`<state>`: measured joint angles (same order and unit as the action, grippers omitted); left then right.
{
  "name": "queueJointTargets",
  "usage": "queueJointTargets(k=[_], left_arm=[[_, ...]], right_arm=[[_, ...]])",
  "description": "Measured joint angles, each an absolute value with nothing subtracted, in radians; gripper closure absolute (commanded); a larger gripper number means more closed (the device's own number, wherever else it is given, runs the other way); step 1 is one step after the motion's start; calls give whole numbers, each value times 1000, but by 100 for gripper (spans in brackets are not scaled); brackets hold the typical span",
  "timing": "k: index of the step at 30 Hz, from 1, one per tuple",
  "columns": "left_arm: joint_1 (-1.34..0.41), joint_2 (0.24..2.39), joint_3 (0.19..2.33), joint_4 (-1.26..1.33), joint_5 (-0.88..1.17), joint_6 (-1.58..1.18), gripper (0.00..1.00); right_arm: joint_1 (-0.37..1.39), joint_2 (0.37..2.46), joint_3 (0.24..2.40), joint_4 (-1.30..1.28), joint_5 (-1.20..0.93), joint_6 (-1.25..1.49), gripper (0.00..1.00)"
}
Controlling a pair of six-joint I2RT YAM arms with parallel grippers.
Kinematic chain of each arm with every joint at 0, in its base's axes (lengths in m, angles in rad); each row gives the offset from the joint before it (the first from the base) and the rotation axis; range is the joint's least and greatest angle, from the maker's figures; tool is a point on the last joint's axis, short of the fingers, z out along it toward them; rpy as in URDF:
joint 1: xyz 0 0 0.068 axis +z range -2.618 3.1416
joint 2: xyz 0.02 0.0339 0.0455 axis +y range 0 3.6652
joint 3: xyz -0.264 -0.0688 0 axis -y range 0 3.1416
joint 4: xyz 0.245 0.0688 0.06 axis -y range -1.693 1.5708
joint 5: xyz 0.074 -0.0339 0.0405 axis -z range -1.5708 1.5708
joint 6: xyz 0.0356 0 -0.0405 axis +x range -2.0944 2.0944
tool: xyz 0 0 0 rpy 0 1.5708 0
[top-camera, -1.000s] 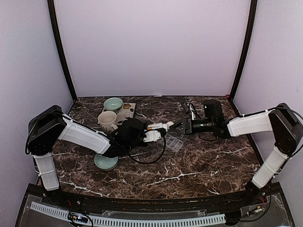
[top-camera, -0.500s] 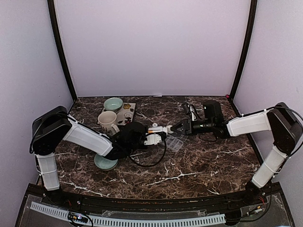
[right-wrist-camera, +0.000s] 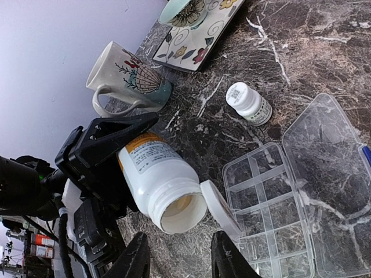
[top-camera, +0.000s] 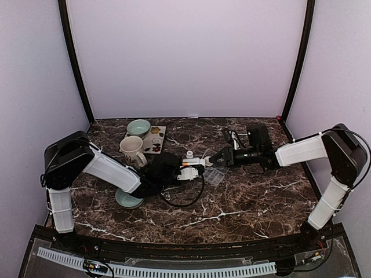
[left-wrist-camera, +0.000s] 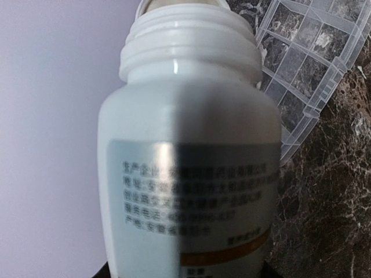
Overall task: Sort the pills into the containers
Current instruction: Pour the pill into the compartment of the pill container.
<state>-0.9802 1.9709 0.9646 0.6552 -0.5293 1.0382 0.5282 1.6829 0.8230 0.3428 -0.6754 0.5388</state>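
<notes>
One pill box (right-wrist-camera: 264, 200), two white bottles, one mug (right-wrist-camera: 124, 75), two green bowls (top-camera: 138, 126) (top-camera: 128, 201), one patterned tray (right-wrist-camera: 214, 26). The box is clear plastic, gridded into small compartments, its lid (right-wrist-camera: 330, 168) open flat. It lies on the bench (top-camera: 243, 202) near the middle, at four o'clock from the uncapped bottle (right-wrist-camera: 165, 185) clamped in the left jaws. The capped bottle (right-wrist-camera: 248, 104) stands at ten o'clock from the box. The right jaws are parted.
</notes>
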Motion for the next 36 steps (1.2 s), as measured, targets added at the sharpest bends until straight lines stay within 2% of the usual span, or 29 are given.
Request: queueJointTargets(k=[36], left_arm=[[-1003, 2075, 966, 800, -578, 1135, 100]], right_arm=[[497, 1801, 848, 348, -680, 540, 63]])
